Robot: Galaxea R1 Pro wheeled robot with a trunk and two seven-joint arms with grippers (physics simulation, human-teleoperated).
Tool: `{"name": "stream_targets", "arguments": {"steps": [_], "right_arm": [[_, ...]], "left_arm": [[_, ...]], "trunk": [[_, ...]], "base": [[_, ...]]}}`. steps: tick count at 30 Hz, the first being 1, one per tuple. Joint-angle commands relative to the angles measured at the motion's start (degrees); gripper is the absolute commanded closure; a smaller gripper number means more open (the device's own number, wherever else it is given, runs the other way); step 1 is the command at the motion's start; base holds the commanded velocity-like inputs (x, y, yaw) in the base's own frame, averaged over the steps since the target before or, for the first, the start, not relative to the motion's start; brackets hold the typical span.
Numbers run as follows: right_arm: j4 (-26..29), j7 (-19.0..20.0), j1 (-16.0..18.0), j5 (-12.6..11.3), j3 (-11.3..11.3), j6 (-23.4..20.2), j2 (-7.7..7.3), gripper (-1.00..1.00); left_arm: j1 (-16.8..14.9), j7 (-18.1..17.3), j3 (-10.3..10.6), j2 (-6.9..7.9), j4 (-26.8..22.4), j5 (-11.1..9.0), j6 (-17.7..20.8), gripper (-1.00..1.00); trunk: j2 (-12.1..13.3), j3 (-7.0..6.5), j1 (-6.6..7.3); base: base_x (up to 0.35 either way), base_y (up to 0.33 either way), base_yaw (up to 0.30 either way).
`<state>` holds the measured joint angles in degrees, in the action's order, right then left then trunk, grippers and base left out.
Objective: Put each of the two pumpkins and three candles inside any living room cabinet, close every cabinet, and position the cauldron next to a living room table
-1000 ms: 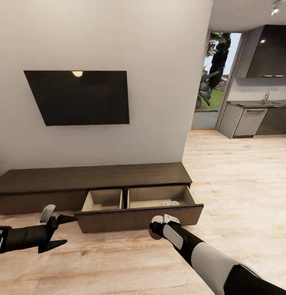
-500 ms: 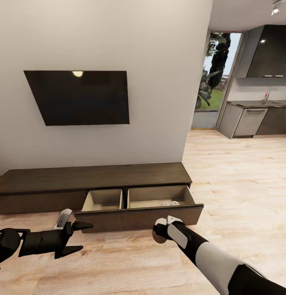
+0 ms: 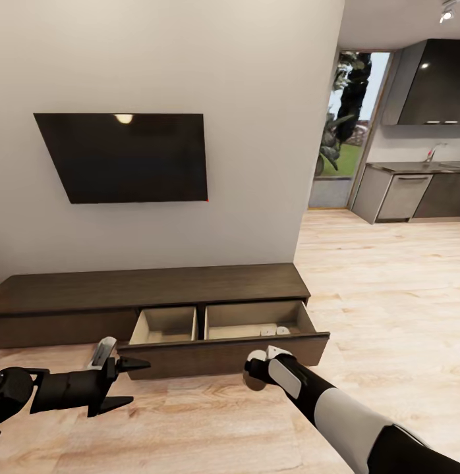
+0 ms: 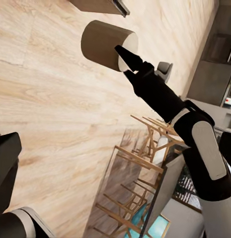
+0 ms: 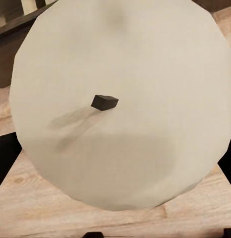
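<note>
The cabinet (image 3: 151, 289) runs along the wall under the TV, with a wide drawer (image 3: 223, 355) pulled out. Two candles (image 3: 275, 331) lie in the drawer's right compartment. My right gripper (image 3: 256, 370) hovers just in front of the drawer front, shut on a third candle (image 3: 256, 357). The left wrist view shows that candle (image 4: 103, 44) pinched between the black fingers over the floor. It appears in the right wrist view as a pale disc (image 5: 120, 148) with a dark wick (image 5: 104, 102). My left gripper (image 3: 126, 382) is open and empty, low at the drawer's left end.
A black TV (image 3: 124, 158) hangs above the cabinet. To the right, past the wall corner, the plank floor (image 3: 388, 296) runs to a kitchen with grey units (image 3: 401, 194). Wooden chairs (image 4: 140, 173) stand behind me in the left wrist view.
My left arm has swung to the right, toward the drawer's left end, then held still. My right gripper with the candle has dropped slightly. The view has shifted a little.
</note>
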<state>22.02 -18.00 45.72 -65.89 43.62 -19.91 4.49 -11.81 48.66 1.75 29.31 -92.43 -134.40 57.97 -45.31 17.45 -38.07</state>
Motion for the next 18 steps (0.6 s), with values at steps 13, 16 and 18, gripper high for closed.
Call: {"name": "stream_targets", "arguments": {"steps": [13,16,18], "right_arm": [[3.28,-0.46,0.07,0.05,0.41,-2.53,-0.06,1.0],[3.27,-0.44,0.07,0.06,0.41,-2.48,-0.09,1.0],[3.24,-0.4,0.07,0.06,0.41,-2.44,-0.09,1.0]], "left_arm": [[-1.05,0.13,11.44,-12.82,-0.12,-0.6,-0.19,-1.0],[-1.09,-1.58,15.11,-15.53,-0.12,-0.6,-0.15,-1.0],[-1.1,-3.14,16.5,-15.99,-0.12,-0.6,-0.11,-1.0]], "trunk": [[-0.07,0.08,-0.01],[-0.07,0.08,-0.01],[-0.07,0.08,-0.01]], "base": [[0.0,0.0,0.0],[0.0,0.0,0.0],[0.0,0.0,0.0]]}}
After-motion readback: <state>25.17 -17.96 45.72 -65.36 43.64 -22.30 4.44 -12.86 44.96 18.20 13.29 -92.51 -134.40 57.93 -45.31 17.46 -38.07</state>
